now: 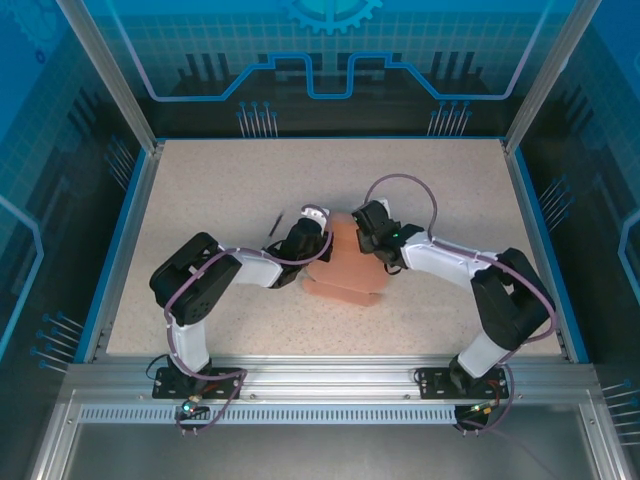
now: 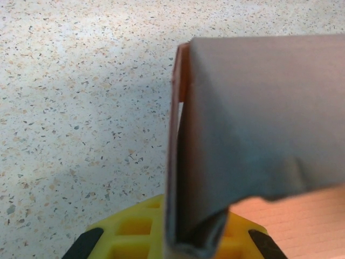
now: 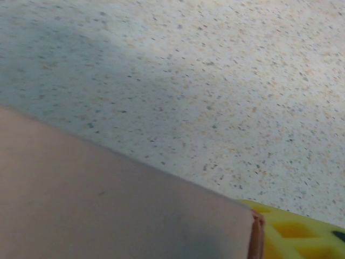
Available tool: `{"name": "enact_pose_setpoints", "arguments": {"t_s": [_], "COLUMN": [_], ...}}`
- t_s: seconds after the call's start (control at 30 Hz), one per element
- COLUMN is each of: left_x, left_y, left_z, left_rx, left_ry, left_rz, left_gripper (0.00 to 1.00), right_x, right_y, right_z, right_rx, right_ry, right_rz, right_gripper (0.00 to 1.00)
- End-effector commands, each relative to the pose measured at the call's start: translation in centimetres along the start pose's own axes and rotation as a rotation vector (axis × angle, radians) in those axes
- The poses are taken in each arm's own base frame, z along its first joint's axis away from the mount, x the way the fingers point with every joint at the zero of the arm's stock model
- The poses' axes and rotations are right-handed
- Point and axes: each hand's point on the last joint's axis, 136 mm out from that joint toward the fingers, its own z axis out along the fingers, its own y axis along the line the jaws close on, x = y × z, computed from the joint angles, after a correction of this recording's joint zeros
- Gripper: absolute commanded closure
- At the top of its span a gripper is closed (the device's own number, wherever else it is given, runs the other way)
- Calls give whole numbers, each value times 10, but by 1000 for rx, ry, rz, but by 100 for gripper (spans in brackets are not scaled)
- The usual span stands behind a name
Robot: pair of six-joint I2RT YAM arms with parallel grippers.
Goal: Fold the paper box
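Observation:
The paper box (image 1: 342,272), salmon-pink card, lies partly folded at the table's middle between both arms. My left gripper (image 1: 316,224) is at its far left edge. In the left wrist view a raised flap of the paper box (image 2: 253,118) runs down into the yellow jaws of the left gripper (image 2: 180,244), which is shut on it. My right gripper (image 1: 364,222) is at the box's far right edge. In the right wrist view a panel of the paper box (image 3: 108,205) covers the jaws; one yellow finger (image 3: 302,234) shows beside the card's edge.
A thin dark stick (image 1: 275,224) lies on the speckled table (image 1: 220,190) just left of the left gripper. Blue-edged walls border the table on three sides, with a metal rail (image 1: 330,378) along the near edge.

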Motion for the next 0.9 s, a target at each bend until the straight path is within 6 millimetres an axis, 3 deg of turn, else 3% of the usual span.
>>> {"name": "enact_pose_setpoints", "arguments": {"t_s": [0.0, 0.27, 0.4, 0.63, 0.87], "left_x": [-14, -12, -9, 0, 13], "left_y": [-5, -6, -7, -10, -1], "left_z": [-2, -9, -20, -47, -64], "left_rx": [6, -4, 14, 118, 96], "left_ry": [-16, 87, 183, 401, 636], "left_rz": [-1, 63, 86, 109, 212], "left_gripper": [100, 100, 100, 100, 100], "right_x": [-7, -30, -45, -56, -45], "right_y": [12, 1, -12, -13, -15], "right_z": [-18, -67, -80, -69, -52], "right_rx": [-119, -186, -248, -487, -478], "right_ry": [-24, -120, -160, -129, -80], "right_rz": [10, -33, 19, 156, 182], "right_gripper": [35, 31, 30, 31, 31]}}
